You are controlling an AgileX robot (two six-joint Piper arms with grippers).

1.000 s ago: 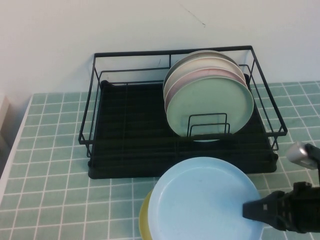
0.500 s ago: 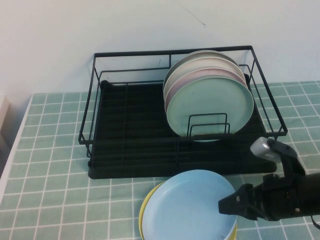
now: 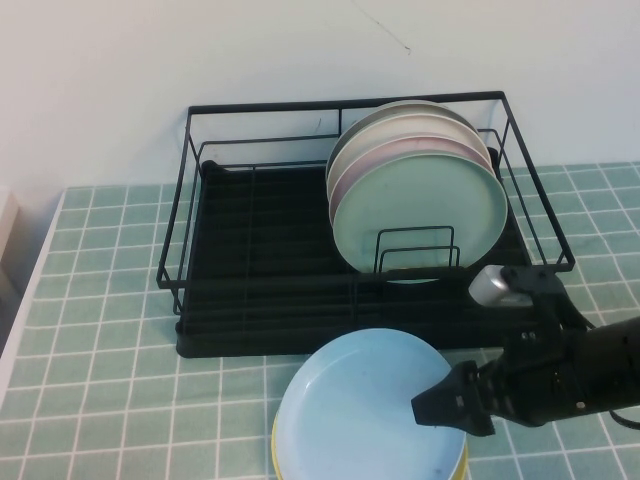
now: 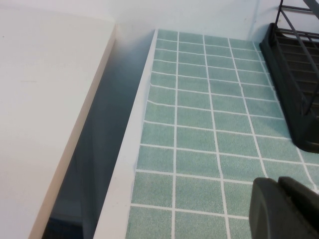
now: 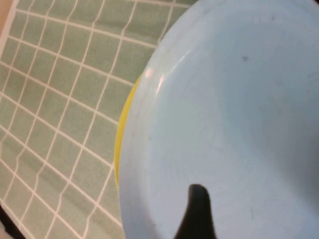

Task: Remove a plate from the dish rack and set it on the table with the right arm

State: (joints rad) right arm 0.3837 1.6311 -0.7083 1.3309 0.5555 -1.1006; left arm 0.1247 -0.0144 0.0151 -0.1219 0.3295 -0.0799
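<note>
The pale sky-blue plate [image 3: 355, 410] lies nearly flat over a yellow plate [image 3: 275, 442] on the tiled table [image 3: 100, 350], in front of the black dish rack [image 3: 260, 290]. My right gripper [image 3: 432, 410] is opening at the blue plate's right rim. In the right wrist view one black finger [image 5: 198, 211] lies on top of the blue plate [image 5: 229, 114], and the yellow plate's edge [image 5: 121, 137] peeks out below it; the other finger is hidden. My left gripper [image 4: 277, 183] is shut and empty, well above the tiles near the table's left edge. It is out of the high view.
The rack holds several upright plates at its right end, with a mint-green plate [image 3: 420, 205] in front. In the left wrist view the rack's corner [image 4: 294, 74] is nearby, and a white counter [image 4: 45, 99] sits beyond a gap at the table's left edge.
My right arm has moved left and down with the blue plate. The plate has gone from raised and tilted to lying low over the yellow plate.
</note>
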